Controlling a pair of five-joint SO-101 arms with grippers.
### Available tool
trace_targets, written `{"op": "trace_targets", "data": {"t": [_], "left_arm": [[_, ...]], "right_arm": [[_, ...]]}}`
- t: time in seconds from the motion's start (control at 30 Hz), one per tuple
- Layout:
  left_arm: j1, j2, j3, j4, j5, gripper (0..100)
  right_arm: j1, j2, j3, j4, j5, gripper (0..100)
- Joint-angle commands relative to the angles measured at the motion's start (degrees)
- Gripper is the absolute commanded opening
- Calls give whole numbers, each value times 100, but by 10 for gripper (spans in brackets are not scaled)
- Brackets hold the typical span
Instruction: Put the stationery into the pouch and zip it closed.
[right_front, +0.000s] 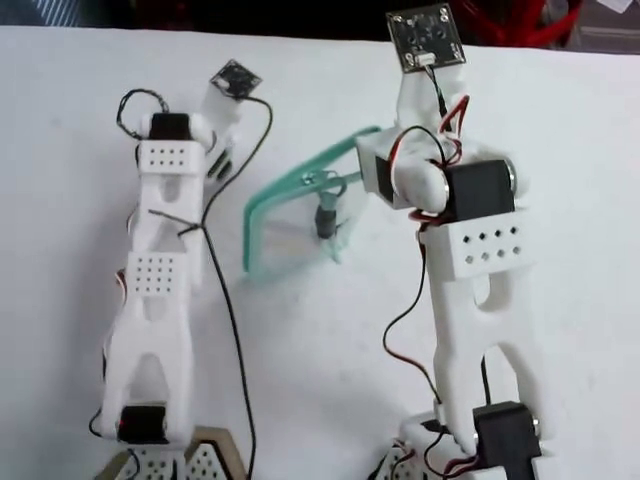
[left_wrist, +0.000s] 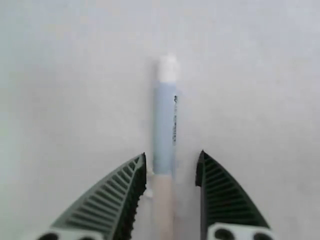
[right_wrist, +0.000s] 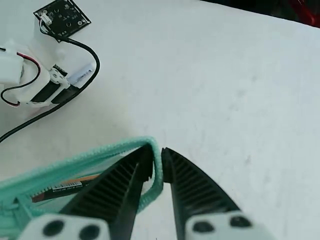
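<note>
left claw (left_wrist: 172, 157) is straddling the pen (left_wrist: 164, 125), right claw (right_wrist: 156, 152) is pinching the pouch (right_wrist: 75, 162)
the left claw is standing open, one finger either side of the pen lying on the table (left_wrist: 60, 75). the right claw is nipping the pouch's soft zip edge. the pen is looking light, stiff and slick, so gripping mid-barrel is likely best.

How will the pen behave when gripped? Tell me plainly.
The pen looks round and smooth, so it may roll on the table or slip when pinched. It is thin and probably light and stiff. It lies between the open fingers of the left gripper, so closing should centre it.
</note>
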Motion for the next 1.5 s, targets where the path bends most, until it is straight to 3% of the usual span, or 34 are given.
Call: {"op": "trace_targets", "data": {"t": [0.0,0.07,0.2,0.4,0.6,1.27,1.47], "left_arm": [[92,-40,-185,677,-510,176],[180,-40,-185,958,-853,155],[242,-13,-70,993,-1459,14],[242,-75,352,1046,-1635,23],[303,-110,-290,1055,-1530,23],[453,-6176,-123,1064,2330,23],[611,-7653,-123,1073,2725,23]], "right_arm": [[-13,84,158,-4,0,18],[-13,84,158,-4,0,18],[-13,84,158,-4,0,18],[-4,84,158,-22,0,18],[48,84,158,-75,0,18],[31,84,404,-338,0,18],[13,92,413,-338,0,18]]}}
